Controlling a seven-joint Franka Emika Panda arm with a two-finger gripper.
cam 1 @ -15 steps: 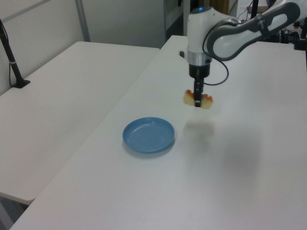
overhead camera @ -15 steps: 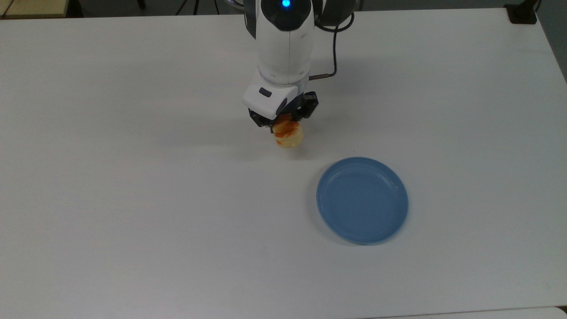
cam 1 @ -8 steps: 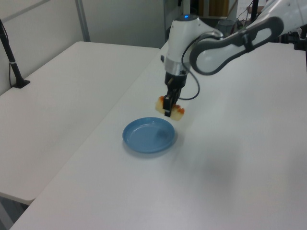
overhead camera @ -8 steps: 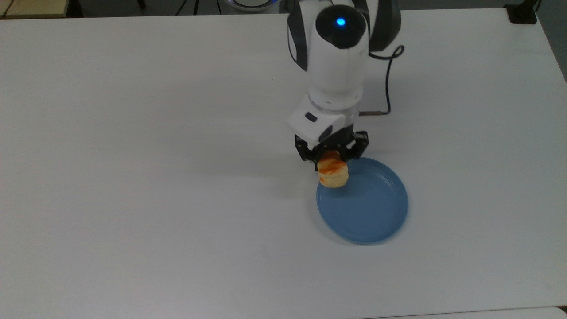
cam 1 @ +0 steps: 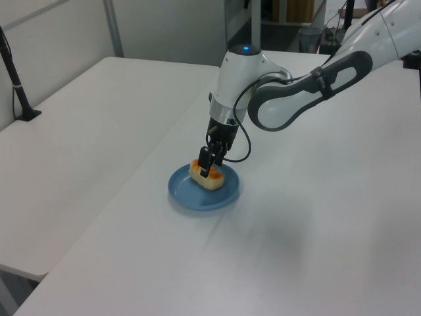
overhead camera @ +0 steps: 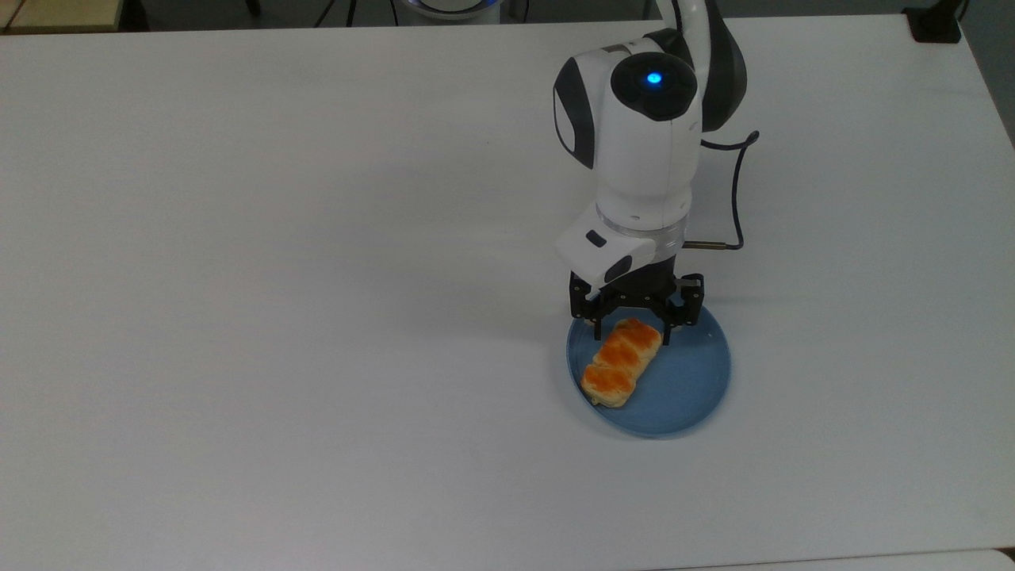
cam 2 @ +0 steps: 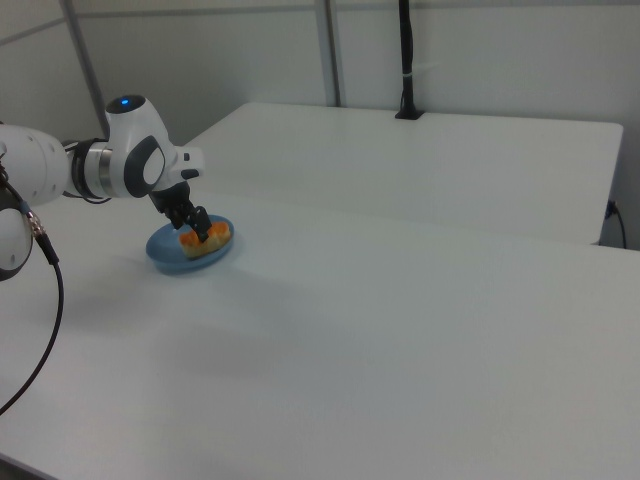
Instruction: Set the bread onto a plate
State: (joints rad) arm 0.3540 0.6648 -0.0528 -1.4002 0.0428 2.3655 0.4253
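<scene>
We see the bread (overhead camera: 622, 362) lying flat on the plate (overhead camera: 690, 381) in the lower right of centre of the top view, its glossy orange-brown top facing up and its long axis running diagonally from the plate's upper middle down toward the top view's left edge of the plate. The lower end of the roll sits close to the plate's rim, and the upper end lies between the two fingers of the tool (overhead camera: 634, 333). The tool stands spread wide, with one black finger on each side of the roll's upper end and a visible gap at each side in the top view, so it appears to grip nothing; whether a pad brushes the crust we cannot tell. The white arm (overhead camera: 644, 151) rises from the tool toward the top edge of the frame, with a blue light on its upper joint and a black cable (overhead camera: 739, 190) looping at its right. In the left view the tool (cam 1: 209, 168) points down at the bread (cam 1: 208, 178) on the plate (cam 1: 187, 194) near the middle of the frame, and in the right view the bread (cam 2: 206, 241), the plate (cam 2: 165, 252) and the tool (cam 2: 203, 231) sit at the left of the frame. The plate rests on the white table (overhead camera: 277, 317).
</scene>
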